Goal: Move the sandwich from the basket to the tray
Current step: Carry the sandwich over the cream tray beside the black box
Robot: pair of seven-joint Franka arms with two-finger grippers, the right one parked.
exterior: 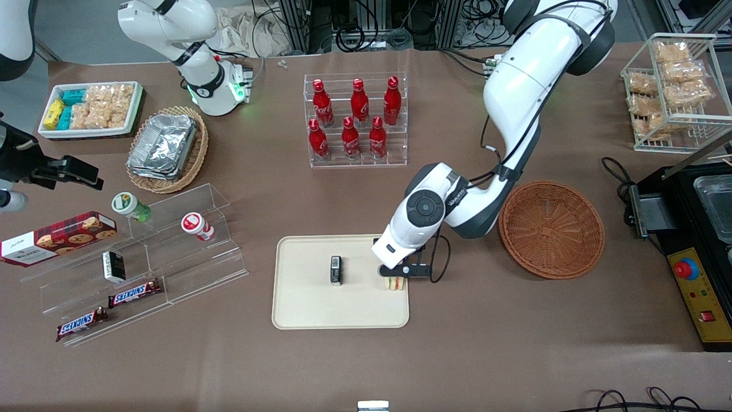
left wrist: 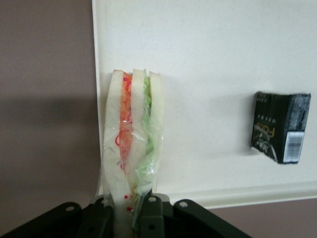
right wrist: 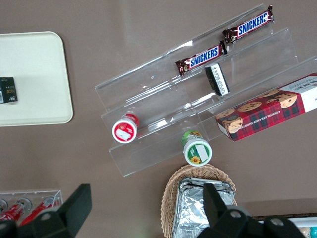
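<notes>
The sandwich (left wrist: 132, 139) is a wrapped wedge with pale bread, orange-red and green filling. It hangs between the fingers of my left gripper (left wrist: 131, 213), which is shut on it, over the tray's edge nearest the basket. In the front view the gripper (exterior: 394, 273) holds the sandwich (exterior: 392, 283) just above the cream-beige tray (exterior: 320, 309). The round reddish-brown wicker basket (exterior: 551, 229) stands beside the tray toward the working arm's end and holds nothing. A small black packet (exterior: 335, 270) lies on the tray's middle and also shows in the left wrist view (left wrist: 280, 127).
A clear rack of red bottles (exterior: 354, 120) stands farther from the front camera than the tray. A clear stepped stand (exterior: 143, 257) with snack bars, cups and a cookie box lies toward the parked arm's end. A black machine (exterior: 695, 240) sits at the working arm's end.
</notes>
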